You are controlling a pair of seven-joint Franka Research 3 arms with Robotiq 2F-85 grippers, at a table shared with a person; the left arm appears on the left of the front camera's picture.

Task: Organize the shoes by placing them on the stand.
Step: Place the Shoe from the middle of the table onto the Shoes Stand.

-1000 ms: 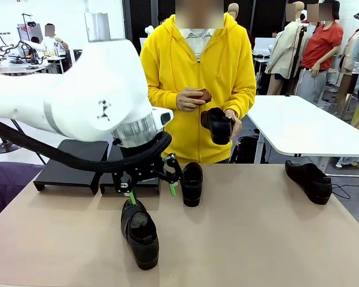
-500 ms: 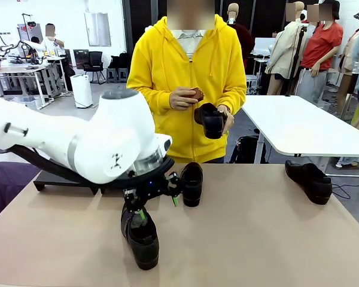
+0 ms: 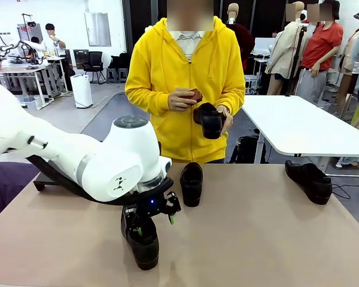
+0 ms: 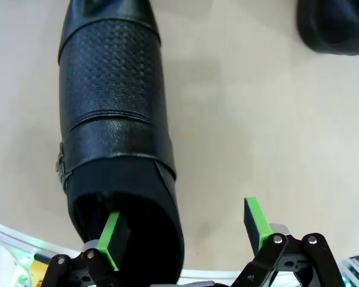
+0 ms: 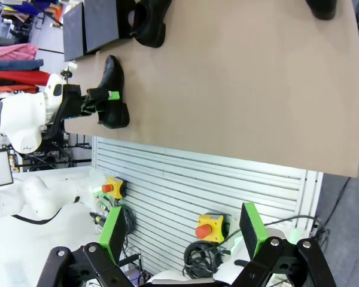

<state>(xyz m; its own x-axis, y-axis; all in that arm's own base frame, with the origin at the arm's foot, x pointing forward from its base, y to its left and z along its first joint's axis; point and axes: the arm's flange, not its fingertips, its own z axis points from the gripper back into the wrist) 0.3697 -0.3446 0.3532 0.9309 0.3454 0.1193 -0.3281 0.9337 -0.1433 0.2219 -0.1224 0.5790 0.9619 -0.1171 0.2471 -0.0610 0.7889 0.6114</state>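
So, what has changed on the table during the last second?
The left gripper came down onto the nearest shoe. Its open jaws now straddle one side of its opening, one finger inside, nothing gripped yet. The person keeps the fourth shoe in hand. The middle shoe and the right shoe stayed put.

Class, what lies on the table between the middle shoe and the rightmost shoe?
Nothing: the front view shows bare table from the middle shoe to the rightmost shoe.
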